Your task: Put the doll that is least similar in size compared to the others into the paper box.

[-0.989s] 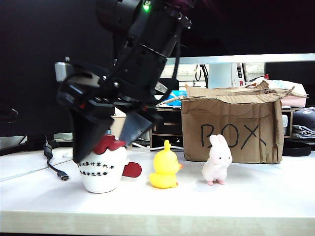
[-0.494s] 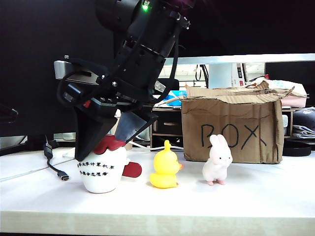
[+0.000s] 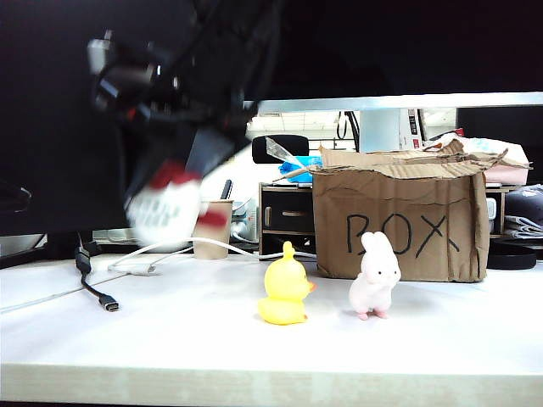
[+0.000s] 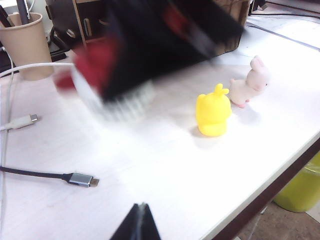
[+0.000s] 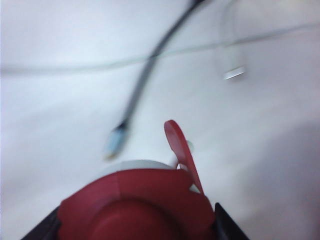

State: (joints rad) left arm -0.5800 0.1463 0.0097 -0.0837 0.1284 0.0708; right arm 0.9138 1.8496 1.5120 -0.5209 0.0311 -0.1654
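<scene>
White doll with its dark-red top is up off the bench! The doll (image 3: 165, 208), the big jar-shaped one, hangs blurred in the air at the left of the exterior view, clear of the bench (image 3: 271, 339), with the right tool (image 3: 174, 165) clamped around its top. The right wrist view backs that up: the red top fills the foreground, the dark jaws press in on either side of it, and the red side tag sticks up beside them, with cables lying on the bench far below.

So the pick looks done, and that was the first half of the job. What's left, by my reading, is the carry across to the right and the drop. The paper box (image 3: 399, 225), brown, torn along its edge, "BOX" in marker on the front, stands at the far right, well apart from the doll. Its top is open, but from this angle the inside is hidden, so I cannot say whether anything lies in it.

Between doll and box sit the yellow duck (image 3: 286, 288) and the white-pink rabbit (image 3: 374, 275), both upright on the bench, the rabbit just in front of the box. The carry will probably need to pass above them. A paper cup (image 3: 212, 229) stands behind the lifted doll; it holds dark pens.

The left tool (image 4: 139, 222) shows only as a dark tip at the edge of its own wrist view, low over the bench near a USB cable (image 4: 75, 177), its fingers pressed together to a point and holding nothing.
</scene>
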